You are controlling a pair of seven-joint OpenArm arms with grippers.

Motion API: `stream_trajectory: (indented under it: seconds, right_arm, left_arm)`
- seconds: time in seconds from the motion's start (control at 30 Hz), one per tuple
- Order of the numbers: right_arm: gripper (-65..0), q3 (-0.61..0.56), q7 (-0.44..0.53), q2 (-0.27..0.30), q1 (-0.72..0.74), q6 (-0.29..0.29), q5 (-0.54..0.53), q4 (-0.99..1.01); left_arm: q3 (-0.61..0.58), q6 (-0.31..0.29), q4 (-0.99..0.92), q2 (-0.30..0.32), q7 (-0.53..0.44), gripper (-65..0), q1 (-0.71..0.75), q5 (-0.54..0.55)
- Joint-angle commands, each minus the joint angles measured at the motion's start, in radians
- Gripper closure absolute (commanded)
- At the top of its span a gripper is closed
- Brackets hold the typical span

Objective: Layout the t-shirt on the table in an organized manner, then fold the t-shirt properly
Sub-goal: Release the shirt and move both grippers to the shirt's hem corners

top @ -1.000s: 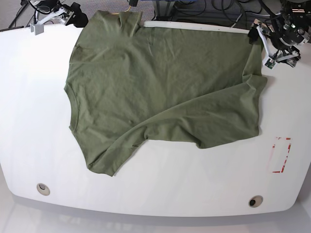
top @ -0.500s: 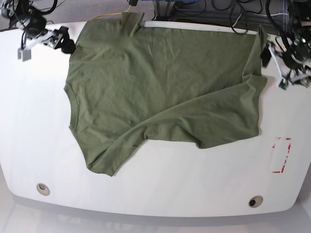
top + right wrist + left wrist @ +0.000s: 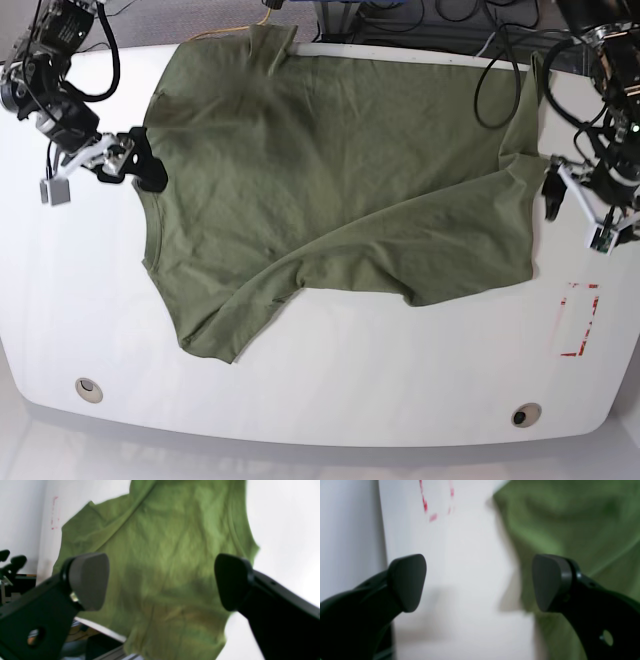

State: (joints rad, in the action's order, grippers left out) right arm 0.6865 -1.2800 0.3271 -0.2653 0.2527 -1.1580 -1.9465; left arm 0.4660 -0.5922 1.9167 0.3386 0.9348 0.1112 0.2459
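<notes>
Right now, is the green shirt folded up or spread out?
Mostly spread out. The t-shirt lies open across the table, but it is wrinkly and its lower part is creased over, so it is not neat yet.

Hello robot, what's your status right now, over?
Left tool open, empty, by the shirt's edge. Right tool open, empty. Olive-green cotton t-shirt spread on white table, bottom folded over. Nothing in the way.

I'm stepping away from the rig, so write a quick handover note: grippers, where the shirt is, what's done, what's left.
Left gripper: open, empty, over bare table beside the t-shirt edge, near the red dashed mark.
Right gripper: open, empty, at the shirt's opposite side edge.
T-shirt: spread mostly flat, but its far edge hangs over the table's back edge, one corner is doubled over and a diagonal crease runs across it.
Done: rough spread.
Left: smooth it, then fold.
</notes>
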Motion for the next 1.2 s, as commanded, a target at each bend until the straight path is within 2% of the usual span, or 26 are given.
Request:
stream_trajectory:
  seconds: [0.0,0.07,0.1,0.17,0.23,0.4,0.5,0.67,0.93,1.17]
  right_arm:
    - [-47.4,-0.014,0.015,0.019,0.051,0.035,-0.018,0.029]
    - [-32.8,-0.029,0.024,0.019,0.090,0.056,-0.010,0.065]
    - [-24.3,-0.041,0.030,0.019,0.108,0.066,0.002,0.081]
    - [-11.9,-0.064,0.043,0.019,0.142,0.079,0.036,0.112]
    - [-3.0,-0.092,0.053,0.020,0.177,0.098,0.085,0.137]
    - [-0.8,-0.176,0.066,0.020,0.269,0.144,0.218,0.204]
    - [-0.8,-0.221,0.069,0.013,0.332,0.164,0.290,0.261]
    - [-0.8,-0.305,0.118,-0.004,0.421,0.191,0.422,0.361]
    - [-0.6,-0.471,0.244,-0.004,0.535,0.196,0.596,0.533]
    - [-0.6,-0.522,0.348,-0.007,0.573,0.196,0.714,0.649]
  left_arm:
    - [0.004,0.002,0.002,-0.016,-0.018,-65.0,-0.041,0.005]
    - [0.004,0.002,-0.004,-0.034,-0.020,-65.0,-0.071,0.005]
    - [0.004,0.004,-0.009,-0.042,-0.020,-61.0,-0.086,0.005]
    - [0.004,0.005,-0.026,-0.059,-0.020,-50.1,-0.110,0.005]
    - [0.004,0.007,-0.055,-0.072,-0.021,-38.2,-0.133,0.003]
    - [-0.010,0.008,-0.165,-0.074,-0.023,-11.4,-0.195,0.003]
    - [-0.045,0.008,-0.240,-0.072,-0.033,-0.3,-0.238,0.002]
    - [-0.102,0.008,-0.345,-0.071,-0.130,-0.6,-0.275,-0.069]
    - [-0.215,0.008,-0.477,-0.074,-0.306,0.0,-0.315,-0.168]
    - [-0.287,0.008,-0.630,-0.074,-0.420,0.0,-0.362,-0.234]
